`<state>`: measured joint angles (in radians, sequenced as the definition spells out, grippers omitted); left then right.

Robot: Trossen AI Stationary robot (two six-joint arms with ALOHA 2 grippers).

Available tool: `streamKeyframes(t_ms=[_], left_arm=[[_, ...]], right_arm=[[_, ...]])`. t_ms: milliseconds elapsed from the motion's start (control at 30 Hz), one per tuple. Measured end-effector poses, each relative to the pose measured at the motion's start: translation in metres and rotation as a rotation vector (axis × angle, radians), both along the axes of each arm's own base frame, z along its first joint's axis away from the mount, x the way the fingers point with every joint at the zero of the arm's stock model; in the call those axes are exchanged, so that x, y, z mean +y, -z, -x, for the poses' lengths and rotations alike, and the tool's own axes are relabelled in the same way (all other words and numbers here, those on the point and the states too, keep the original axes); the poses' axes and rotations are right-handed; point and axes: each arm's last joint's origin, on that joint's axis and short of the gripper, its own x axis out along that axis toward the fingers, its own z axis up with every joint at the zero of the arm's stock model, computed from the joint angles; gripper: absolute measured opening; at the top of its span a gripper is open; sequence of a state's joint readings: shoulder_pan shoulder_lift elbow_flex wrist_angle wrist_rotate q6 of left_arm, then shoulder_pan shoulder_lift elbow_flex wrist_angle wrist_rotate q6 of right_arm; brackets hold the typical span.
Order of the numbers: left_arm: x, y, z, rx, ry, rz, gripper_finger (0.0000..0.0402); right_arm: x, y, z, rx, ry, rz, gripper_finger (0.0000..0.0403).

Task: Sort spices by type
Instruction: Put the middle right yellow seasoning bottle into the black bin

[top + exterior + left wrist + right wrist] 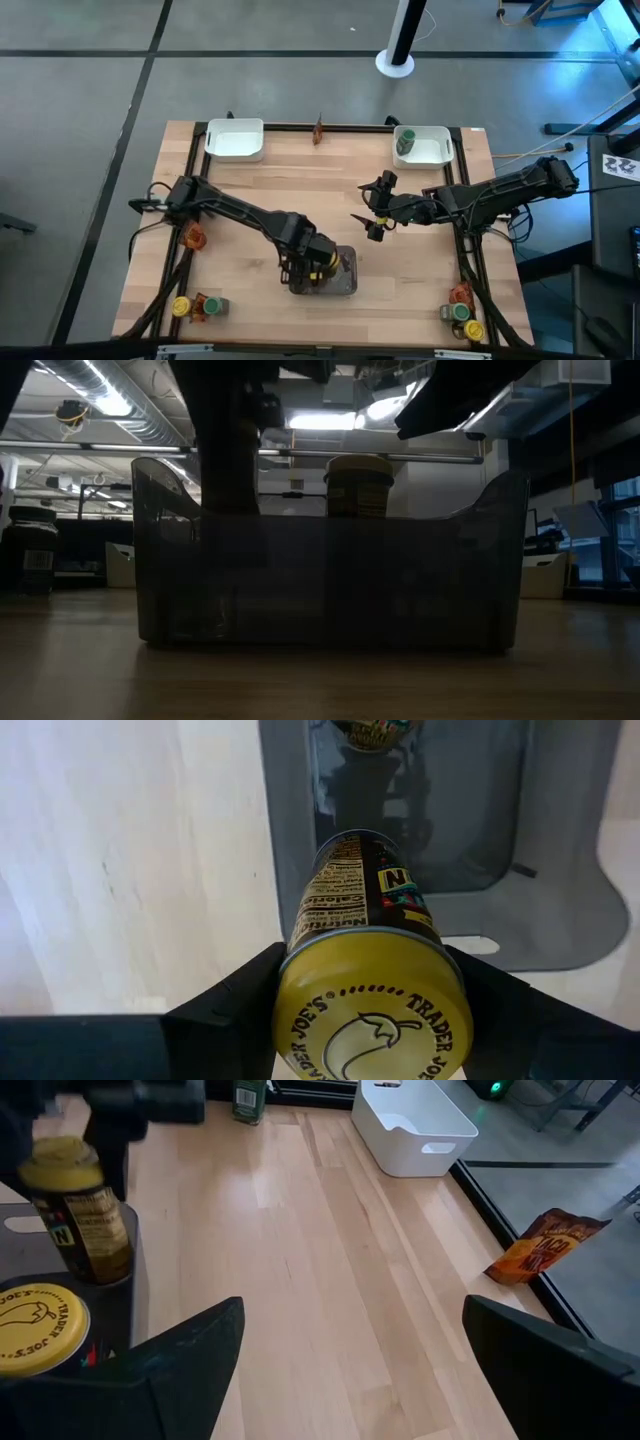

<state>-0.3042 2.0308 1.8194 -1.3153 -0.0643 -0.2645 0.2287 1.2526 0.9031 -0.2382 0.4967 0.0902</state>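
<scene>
A pale wooden counter (300,190) with a dark frame stands on a grey floor, and the low view looks across it into a dim workshop with strip lights. Near the middle of the front edge sits a grey see-through tray (345,275). The left claw (312,268) hangs over that tray, its two dark fingers (230,995) closed around a yellow-lidded jar (368,990) just below the lid, holding it upright above the tray's inside. A second yellow-lidded jar (38,1328) already stands in the tray just beside it.

The right claw (375,212) hovers over the bare wood right of centre, well apart from the tray, its fingers (180,1355) spread wide and holding nothing.

Two white trays sit along the back edge: the left white tray (234,140) near the back-left corner, and the right white tray (425,148) near the back-right corner with a green-lidded jar (404,142) in it. A reddish-orange packet (318,128) stands at the middle of the back edge, and another packet (193,237) lies on the left edge.

At the front-left corner a yellow-lidded jar (181,307) and a green-lidded jar (211,305) lie close together. At the front-right corner lie a packet (460,293), a green-lidded jar (460,312) and a yellow-lidded jar (473,329), bunched together.
</scene>
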Motion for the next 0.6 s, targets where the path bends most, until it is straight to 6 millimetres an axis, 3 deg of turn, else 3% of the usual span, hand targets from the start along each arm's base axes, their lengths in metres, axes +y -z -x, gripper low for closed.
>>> streamKeyframes(t_ms=[200, 600], left_arm=[[0.000, 0.017, -0.008, 0.029, 0.029, -0.009, 0.0223], [-0.001, 0.024, -0.014, 0.016, 0.047, -0.006, 0.0237]], right_arm=[[0.000, 0.000, 0.000, 0.000, 0.000, 0.000, 0.0374], [0.000, 0.000, 0.000, 0.004, 0.000, 0.001, 0.0374]])
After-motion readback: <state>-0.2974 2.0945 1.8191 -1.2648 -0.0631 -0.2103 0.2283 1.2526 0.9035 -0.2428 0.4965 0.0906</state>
